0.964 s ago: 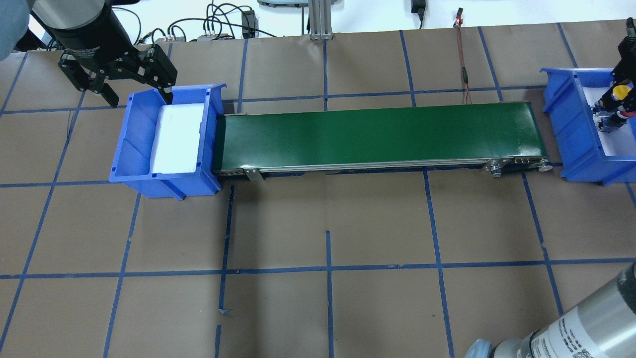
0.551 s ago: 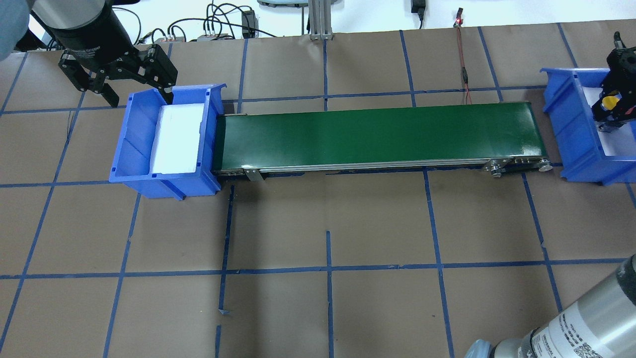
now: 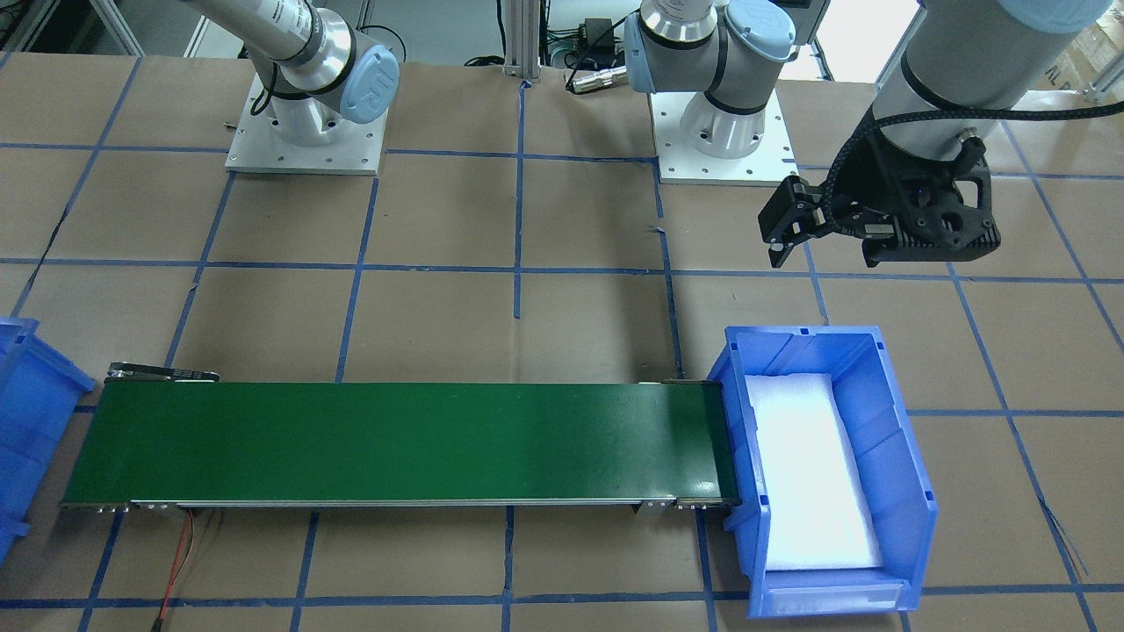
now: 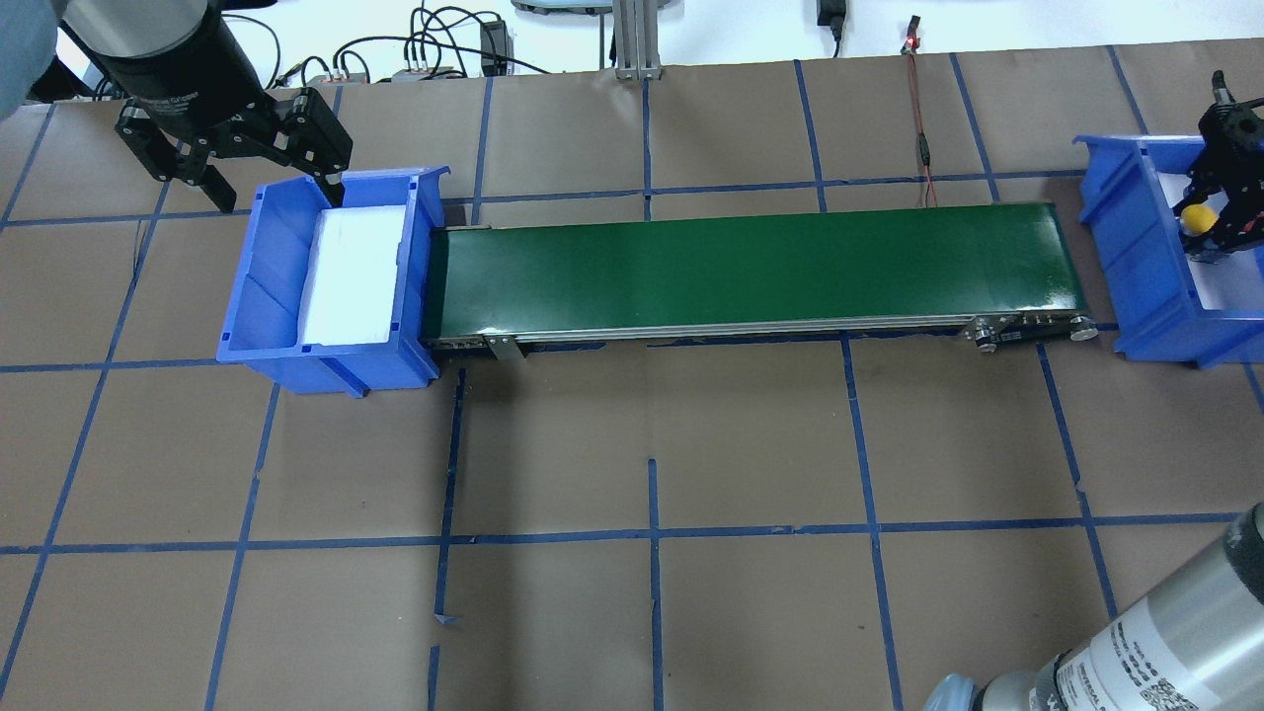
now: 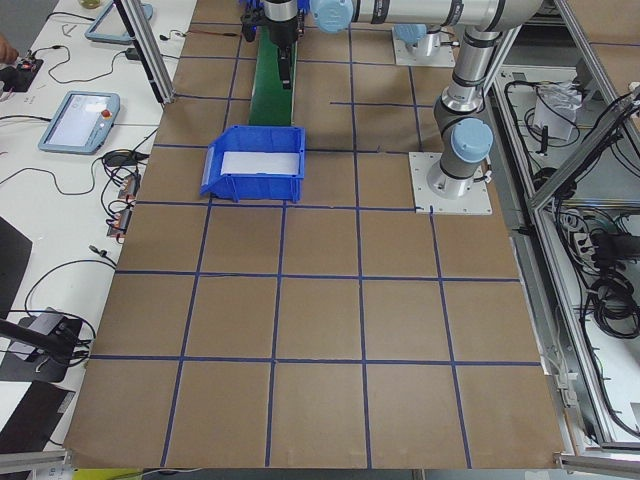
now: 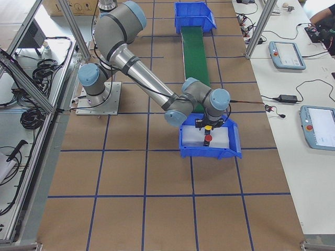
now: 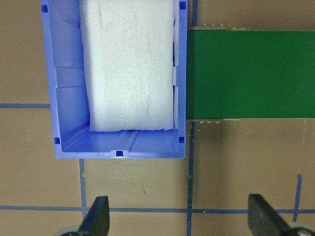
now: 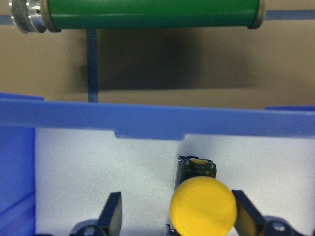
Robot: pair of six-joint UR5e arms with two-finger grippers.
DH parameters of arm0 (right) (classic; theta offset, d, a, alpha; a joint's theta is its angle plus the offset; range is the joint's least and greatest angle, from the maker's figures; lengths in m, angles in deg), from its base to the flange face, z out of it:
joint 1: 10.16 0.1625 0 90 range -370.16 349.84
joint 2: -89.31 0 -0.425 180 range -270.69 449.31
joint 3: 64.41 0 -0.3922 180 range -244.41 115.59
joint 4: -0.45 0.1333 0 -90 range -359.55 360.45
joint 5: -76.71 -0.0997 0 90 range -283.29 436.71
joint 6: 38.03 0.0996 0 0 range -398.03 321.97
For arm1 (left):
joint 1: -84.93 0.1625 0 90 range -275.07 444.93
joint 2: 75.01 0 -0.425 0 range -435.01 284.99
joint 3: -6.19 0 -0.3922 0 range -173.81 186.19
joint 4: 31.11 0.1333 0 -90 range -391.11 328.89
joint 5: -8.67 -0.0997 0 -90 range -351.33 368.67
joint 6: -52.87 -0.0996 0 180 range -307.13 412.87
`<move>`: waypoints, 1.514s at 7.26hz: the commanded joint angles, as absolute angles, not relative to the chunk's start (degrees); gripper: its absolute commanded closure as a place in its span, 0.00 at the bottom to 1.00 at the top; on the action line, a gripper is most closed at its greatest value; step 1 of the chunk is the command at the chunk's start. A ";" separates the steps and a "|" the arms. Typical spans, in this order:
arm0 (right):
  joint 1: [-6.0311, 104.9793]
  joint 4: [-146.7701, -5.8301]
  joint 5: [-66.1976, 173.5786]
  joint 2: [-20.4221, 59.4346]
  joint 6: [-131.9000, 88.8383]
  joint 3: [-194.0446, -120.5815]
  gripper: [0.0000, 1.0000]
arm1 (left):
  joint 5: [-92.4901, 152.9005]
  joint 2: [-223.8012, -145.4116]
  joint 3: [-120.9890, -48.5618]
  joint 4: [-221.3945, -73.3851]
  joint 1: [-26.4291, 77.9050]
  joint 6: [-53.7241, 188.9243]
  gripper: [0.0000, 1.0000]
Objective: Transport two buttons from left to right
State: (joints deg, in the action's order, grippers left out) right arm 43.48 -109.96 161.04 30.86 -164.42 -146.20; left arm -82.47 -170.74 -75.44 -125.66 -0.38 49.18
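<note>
The yellow button (image 8: 203, 209) stands on the white foam in the right blue bin (image 4: 1136, 257). My right gripper (image 8: 178, 221) is open around it. The left finger (image 8: 113, 214) stands clear of the cap and the right finger is close beside it. In the overhead view the yellow cap (image 4: 1197, 217) shows next to this gripper (image 4: 1223, 212). The red button (image 6: 208, 138) lies in the same bin, just beside the gripper. My left gripper (image 4: 276, 193) is open and empty, hovering behind the left blue bin (image 4: 247, 286), whose foam pad holds nothing.
A green conveyor belt (image 4: 750, 267) runs between the two bins and nothing rides on it. A red wire (image 4: 923, 148) lies in front of its right end. The left bin also shows in the left wrist view (image 7: 64, 73), with brown paper and blue tape lines around it.
My right gripper has gone down into the right bin with the yellow button, shifting left in the overhead view. The left arm has not moved.
</note>
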 commanded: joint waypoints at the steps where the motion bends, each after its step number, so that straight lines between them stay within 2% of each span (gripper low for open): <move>1: 43.98 -102.35 161.44 26.86 -160.67 -144.83 0.00 | -82.47 -170.73 -75.46 -125.59 -0.41 49.18 0.00; 3: 46.78 -87.86 161.79 14.84 -141.48 -144.56 0.00 | -82.56 -170.73 -75.54 -125.68 -0.41 49.18 0.00; 5: 52.21 -83.50 161.79 8.66 -120.40 -144.83 0.00 | -82.47 -170.73 -75.54 -125.59 -0.41 49.18 0.00; 8: 62.41 -83.05 167.06 7.75 -80.63 -144.65 0.00 | -82.56 -170.64 -75.54 -125.68 -0.41 49.18 0.00; 9: 69.84 -83.22 167.50 7.75 -63.95 -144.74 0.00 | -82.56 -170.72 -75.54 -125.68 -0.41 49.18 0.00; 11: 76.83 -84.28 166.63 8.19 -49.09 -144.65 0.00 | -82.56 -170.46 -75.54 -125.77 -0.41 49.27 0.00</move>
